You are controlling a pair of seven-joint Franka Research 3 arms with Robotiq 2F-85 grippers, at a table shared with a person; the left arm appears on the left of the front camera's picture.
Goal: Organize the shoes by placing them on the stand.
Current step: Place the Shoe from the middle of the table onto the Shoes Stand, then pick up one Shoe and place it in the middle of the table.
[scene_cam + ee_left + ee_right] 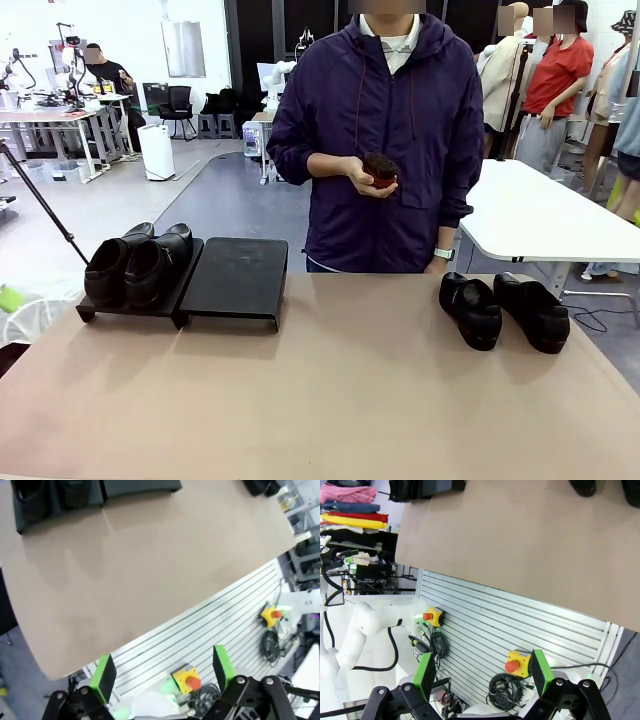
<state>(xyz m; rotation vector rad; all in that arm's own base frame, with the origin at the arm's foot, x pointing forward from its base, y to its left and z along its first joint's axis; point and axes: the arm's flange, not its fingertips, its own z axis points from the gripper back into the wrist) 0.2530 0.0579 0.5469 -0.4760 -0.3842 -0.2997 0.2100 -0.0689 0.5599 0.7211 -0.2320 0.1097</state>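
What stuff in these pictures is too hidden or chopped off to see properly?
- Front view: the brown round thing in the person's hand. Fingers cover its underside, and it is too small to tell what it is.
- Left wrist view: the racked shoes and the stand. The top edge cuts them off.
- Right wrist view: the loose shoes on the table. The top edge leaves just small parts.

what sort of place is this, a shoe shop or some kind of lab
Most likely a robotics lab or workshop, not a shop: emergency-stop buttons sit on a slotted aluminium base beside the table, and behind the person stand cluttered workbenches and office chairs.
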